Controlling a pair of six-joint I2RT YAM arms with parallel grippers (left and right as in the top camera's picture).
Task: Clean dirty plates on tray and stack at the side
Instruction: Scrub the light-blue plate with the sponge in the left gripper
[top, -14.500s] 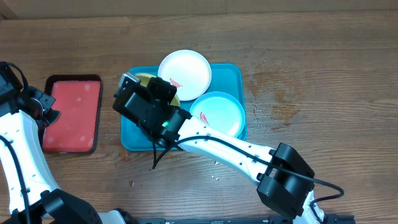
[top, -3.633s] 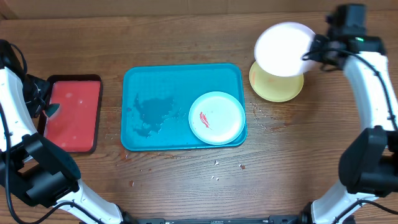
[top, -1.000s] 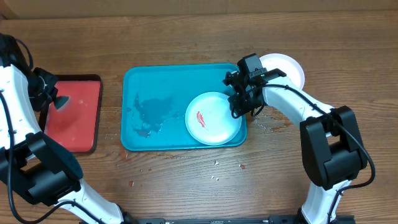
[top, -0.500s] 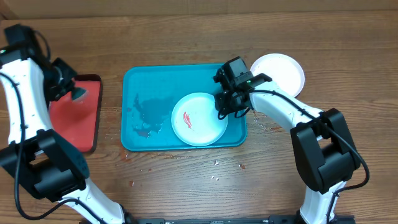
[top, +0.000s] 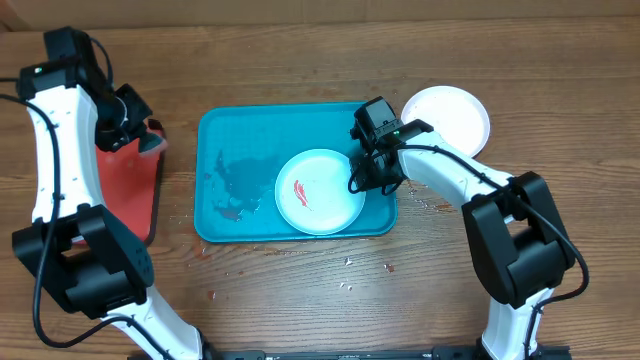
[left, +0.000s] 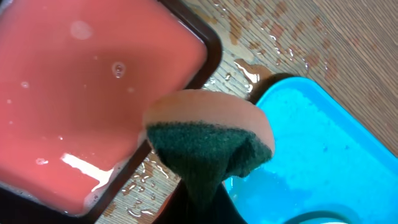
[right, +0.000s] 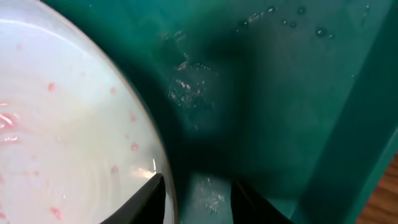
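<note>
One red-smeared plate (top: 320, 192) lies on the tray (top: 235, 130), uncleaned. A clean white plate (top: 446, 115) sits aside on the table (top: 560, 60). The right gripper (right: 199, 198), jaws parted, straddles the smeared plate's rim. The left gripper (top: 135, 137) clamps a sponge (left: 208, 140).

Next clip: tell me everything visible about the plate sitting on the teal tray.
The plate is small, round and pale, nearly white with a bluish cast, seemingly smooth plastic with a raised rim. It lies flat, face up, in the right half of the teal tray. A red smear marks it left of centre, and the right wrist view shows faint pink specks. The right gripper hangs at its right rim, jaws apart; contact cannot be told.
</note>
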